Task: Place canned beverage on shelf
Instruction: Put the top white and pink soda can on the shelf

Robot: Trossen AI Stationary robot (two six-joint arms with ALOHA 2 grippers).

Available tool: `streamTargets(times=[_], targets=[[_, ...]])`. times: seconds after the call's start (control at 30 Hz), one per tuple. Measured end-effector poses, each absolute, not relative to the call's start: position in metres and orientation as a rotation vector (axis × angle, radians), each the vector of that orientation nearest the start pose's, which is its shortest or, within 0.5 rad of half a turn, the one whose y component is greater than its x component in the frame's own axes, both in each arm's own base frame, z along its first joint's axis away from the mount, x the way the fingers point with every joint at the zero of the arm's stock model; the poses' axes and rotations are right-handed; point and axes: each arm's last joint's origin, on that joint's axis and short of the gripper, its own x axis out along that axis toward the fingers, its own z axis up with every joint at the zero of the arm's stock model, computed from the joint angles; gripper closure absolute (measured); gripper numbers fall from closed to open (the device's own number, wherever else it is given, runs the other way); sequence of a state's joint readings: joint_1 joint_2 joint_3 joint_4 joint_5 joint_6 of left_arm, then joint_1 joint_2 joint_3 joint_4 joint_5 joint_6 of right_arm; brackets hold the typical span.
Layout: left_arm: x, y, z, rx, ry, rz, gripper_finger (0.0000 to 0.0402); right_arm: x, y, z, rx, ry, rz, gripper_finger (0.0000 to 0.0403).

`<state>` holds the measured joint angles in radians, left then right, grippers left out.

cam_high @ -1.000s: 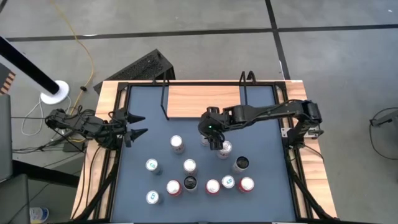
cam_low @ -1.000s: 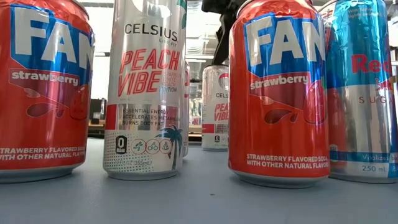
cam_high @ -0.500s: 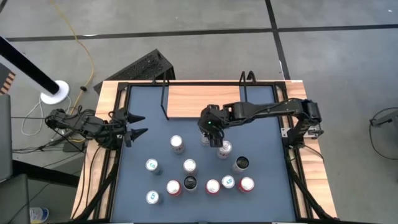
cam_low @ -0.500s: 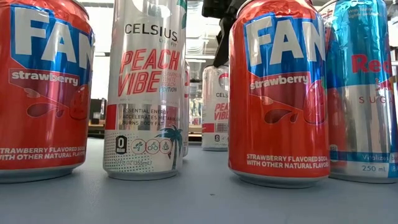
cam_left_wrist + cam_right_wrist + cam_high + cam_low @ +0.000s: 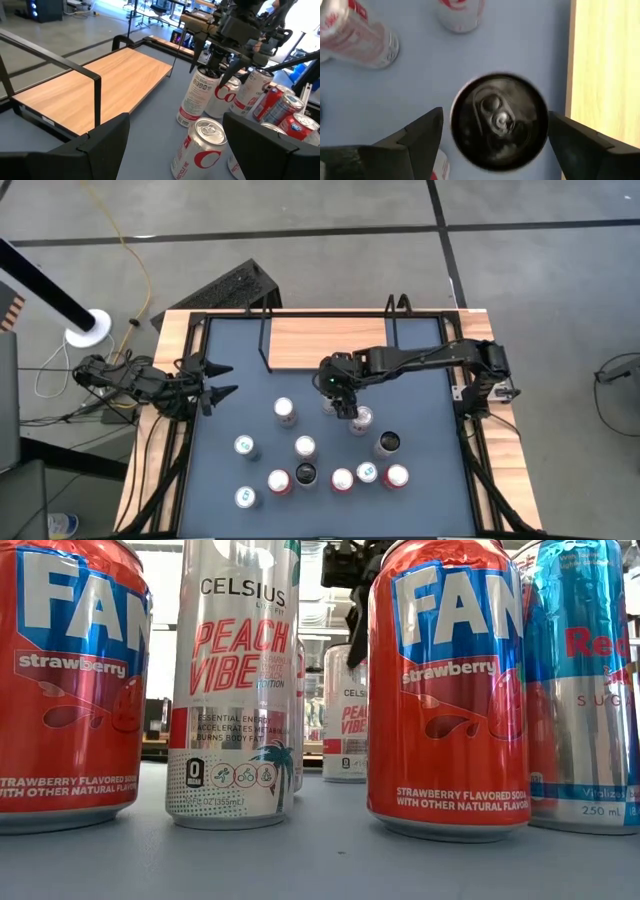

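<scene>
The shelf [image 5: 325, 342], a light-wood board with thin black rod uprights, stands at the far middle of the blue table top; it also shows in the left wrist view [image 5: 95, 85]. A tall white Celsius can [image 5: 500, 120] stands upright on the table just in front of the shelf's near edge, and also shows in the low view [image 5: 345, 710]. My right gripper [image 5: 495, 142] is open, pointing down over this can, with one finger on each side of its top, apart from it. My left gripper [image 5: 222, 380] is open and empty at the table's left edge.
Several more cans stand upright on the table nearer than the shelf: a white one [image 5: 284, 411] to the left, one [image 5: 361, 420] close to the right of the gripper, a dark one [image 5: 387, 443], and a near row [image 5: 342, 478]. The table has a wooden rim [image 5: 170, 360].
My right gripper has gone a little toward the table's far left and come down over the Celsius can in front of the shelf, staying open. The cans have kept their places.
</scene>
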<state>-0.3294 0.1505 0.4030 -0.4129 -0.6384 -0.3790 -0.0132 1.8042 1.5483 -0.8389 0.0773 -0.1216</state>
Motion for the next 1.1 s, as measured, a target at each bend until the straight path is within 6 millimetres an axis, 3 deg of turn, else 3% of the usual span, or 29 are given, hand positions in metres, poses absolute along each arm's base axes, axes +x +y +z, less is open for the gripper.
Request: streamTargets(times=[0.43,0.63,1.1], targets=[[0.073,-0.007,0.248,-0.3,0.082,0.333,0.009,0.378,-0.011,0.271,-0.161,1.087,0.018,0.007],[0.073,-0.007,0.248,-0.3,0.082,0.333,0.009,0.384,-0.012,0.26,-0.158,1.11,0.026,0.007],[0.073,-0.007,0.248,-0.299,0.082,0.335,0.009,0.389,-0.012,0.257,-0.144,1.091,0.047,0.0075]])
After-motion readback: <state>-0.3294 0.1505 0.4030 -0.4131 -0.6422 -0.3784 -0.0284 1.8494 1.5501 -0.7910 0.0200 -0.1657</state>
